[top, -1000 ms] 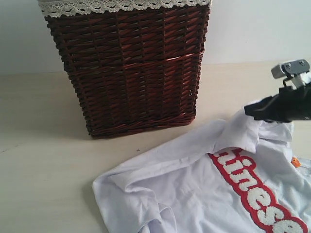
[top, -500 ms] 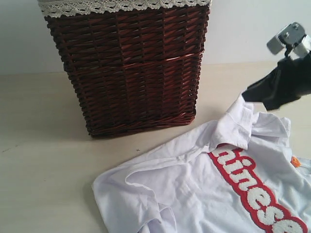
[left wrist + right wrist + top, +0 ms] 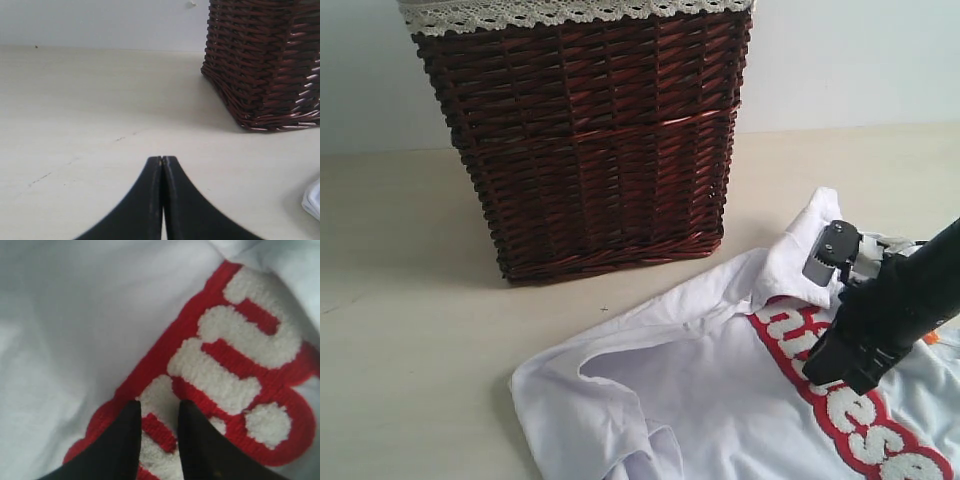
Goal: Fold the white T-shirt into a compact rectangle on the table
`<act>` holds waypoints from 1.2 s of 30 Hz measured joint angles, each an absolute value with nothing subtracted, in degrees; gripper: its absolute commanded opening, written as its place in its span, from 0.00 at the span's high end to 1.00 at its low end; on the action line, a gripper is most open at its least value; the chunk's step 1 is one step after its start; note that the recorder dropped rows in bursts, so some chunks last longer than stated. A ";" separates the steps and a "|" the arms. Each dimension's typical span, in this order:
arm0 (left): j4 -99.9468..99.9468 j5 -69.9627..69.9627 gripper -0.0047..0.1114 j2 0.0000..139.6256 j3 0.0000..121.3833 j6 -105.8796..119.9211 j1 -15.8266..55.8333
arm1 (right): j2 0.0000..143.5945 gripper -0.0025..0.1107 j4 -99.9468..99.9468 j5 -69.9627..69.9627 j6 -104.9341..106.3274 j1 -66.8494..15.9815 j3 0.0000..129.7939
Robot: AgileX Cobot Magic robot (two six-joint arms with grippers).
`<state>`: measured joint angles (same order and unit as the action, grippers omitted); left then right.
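The white T-shirt [image 3: 720,400] lies crumpled on the beige table [image 3: 410,300], at the front right. Its red-outlined fuzzy lettering [image 3: 880,440] faces up. A folded-over flap of cloth [image 3: 800,255] rests at the shirt's far edge. My right gripper [image 3: 835,375] points down at the lettering [image 3: 235,365]; in the right wrist view this gripper [image 3: 159,404] is open, with a gap between its fingers and nothing gripped. In the left wrist view my left gripper [image 3: 163,158] is shut and empty over bare table [image 3: 75,115]. A corner of the shirt [image 3: 314,202] shows there.
A tall dark wicker basket [image 3: 590,140] with lace trim stands on the table behind the shirt; it also shows in the left wrist view as the basket [image 3: 265,60]. A pale wall [image 3: 840,60] rises behind the table.
My right gripper moved away from the raised shirt flap and dropped down and forward onto the lettering. The flap now lies on the shirt.
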<state>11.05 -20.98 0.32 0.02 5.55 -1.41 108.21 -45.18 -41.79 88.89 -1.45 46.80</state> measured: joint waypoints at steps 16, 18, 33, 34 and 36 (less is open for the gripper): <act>11.05 -20.98 0.96 0.32 0.02 5.55 -1.41 | 107.36 0.71 -44.12 -49.08 83.68 -7.98 42.79; 11.05 -20.98 0.96 0.32 0.02 5.55 -1.41 | 106.94 0.68 -47.02 -46.91 83.92 -8.11 42.53; 11.05 -20.98 0.96 0.32 0.02 5.55 -1.41 | 103.36 0.66 -55.93 -33.00 86.90 -8.34 42.43; 11.05 -20.98 0.96 0.32 0.02 5.55 -1.41 | 103.81 0.66 -57.99 -30.56 87.95 -8.34 42.43; 11.05 -20.98 0.96 0.32 0.02 5.55 -1.41 | 105.07 0.67 -62.87 -26.77 91.39 -8.34 42.58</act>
<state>11.05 -20.98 0.32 0.02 5.55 -1.41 105.07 -62.87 -26.77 91.39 -8.34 42.58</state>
